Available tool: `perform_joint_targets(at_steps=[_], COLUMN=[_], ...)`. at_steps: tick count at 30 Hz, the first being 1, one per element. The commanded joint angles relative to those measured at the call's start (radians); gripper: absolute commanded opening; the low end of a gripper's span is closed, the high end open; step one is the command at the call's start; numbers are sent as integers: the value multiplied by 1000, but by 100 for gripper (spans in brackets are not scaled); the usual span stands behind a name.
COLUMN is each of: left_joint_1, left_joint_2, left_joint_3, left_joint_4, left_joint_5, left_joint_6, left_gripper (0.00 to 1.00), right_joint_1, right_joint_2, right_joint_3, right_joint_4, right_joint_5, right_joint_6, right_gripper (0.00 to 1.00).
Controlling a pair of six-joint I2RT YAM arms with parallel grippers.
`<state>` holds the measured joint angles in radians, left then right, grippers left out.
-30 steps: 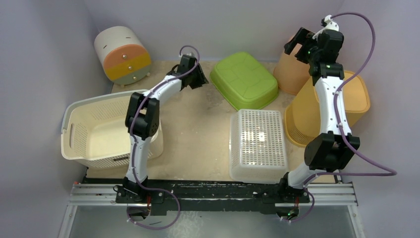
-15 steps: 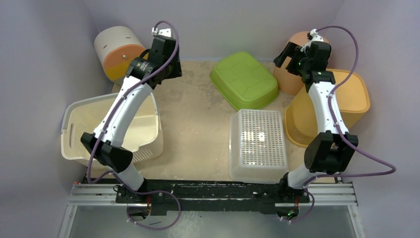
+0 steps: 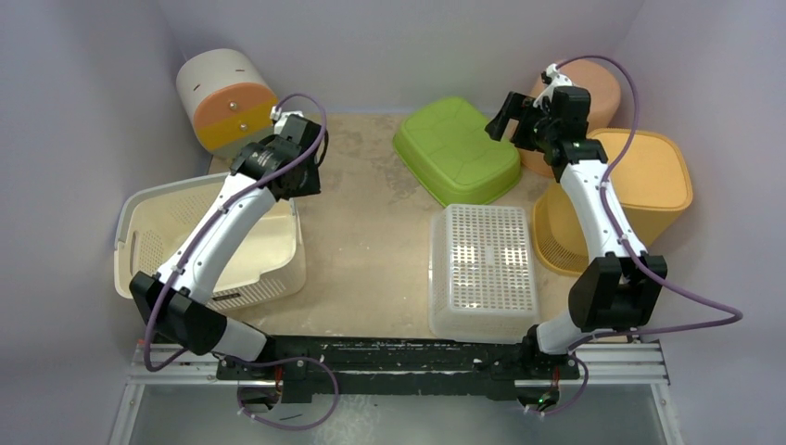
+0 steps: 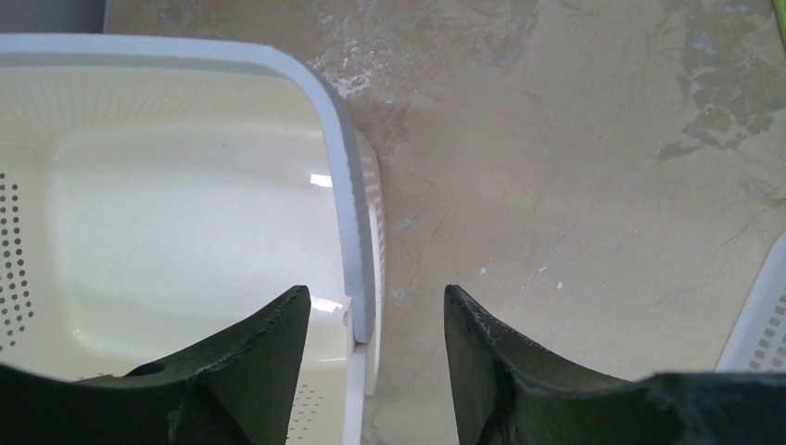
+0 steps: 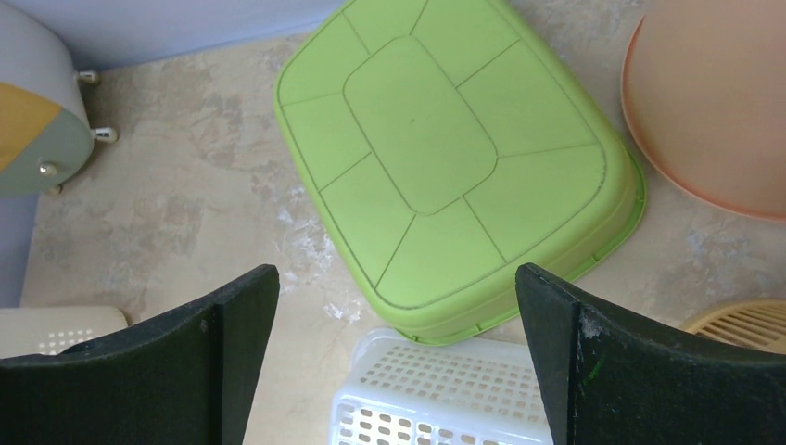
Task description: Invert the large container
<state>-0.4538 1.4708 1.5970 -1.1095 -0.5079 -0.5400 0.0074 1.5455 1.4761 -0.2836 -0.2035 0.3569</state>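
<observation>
Left pincer [image 4: 375, 295] swung back over cream basket [image 4: 339, 176] rim, jaws apart w/ clearance.

Parted fingers [image 4: 250, 371] above cream basket [image 4: 348, 213] rim

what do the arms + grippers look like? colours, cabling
Both the left arm and right arm: white links, black joint housings, a purple cable looping loosely along each. The left gripper and right gripper: two matte black tapered fingers, edges slightly scuffed.

From above, the left arm [image 3: 218, 227] covers part of the far rim of the cream basket [image 3: 171, 246]. The left wrist view crops that basket; the peach tub [image 5: 714, 102] runs off the right wrist view.
</observation>
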Motion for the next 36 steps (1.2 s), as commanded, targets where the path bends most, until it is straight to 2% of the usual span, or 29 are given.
perform_joint_targets(at_steps=[1, 10, 18, 21, 23, 25, 28, 31, 33, 36], left_joint_1=[2, 3, 1, 2, 1, 2, 1, 2, 2, 2], left_joint_2=[-89, -168, -173, -168, -165, -168, -169, -168, -169, -173], left_joint_3=[-60, -279, -359, -389, -416, -443, -479, -511, -520, -520], left_joint_4=[21, 127, 170, 174, 183, 200, 225, 237, 241, 241], left_joint_5=[-40, -11, 15, 28, 31, 30, 22, 17, 19, 16], left_joint_6=[-46, -122, -133, -129, -130, -137, -145, -141, -138, -133], left_gripper=[53, 54, 54, 38, 35, 36, 48, 49, 44, 26], right_joint_1=[19, 26, 26, 26, 26, 27, 26, 26, 26, 26], right_joint_2=[-57, -71, -70, -73, -77, -81, -84, -81, -78, -75], right_joint_3=[-14, -37, -38, -44, -50, -55, -59, -56, -56, -57], right_joint_4=[15, 16, 14, 16, 17, 18, 19, 20, 20, 20], right_joint_5=[-20, -25, -22, -19, -12, -8, -5, -6, -7, -4], right_joint_6=[-26, -30, -34, -35, -36, -39, -41, -42, -42, -41], right_gripper=[100, 100, 100, 100, 100, 100, 100, 100, 100, 100])
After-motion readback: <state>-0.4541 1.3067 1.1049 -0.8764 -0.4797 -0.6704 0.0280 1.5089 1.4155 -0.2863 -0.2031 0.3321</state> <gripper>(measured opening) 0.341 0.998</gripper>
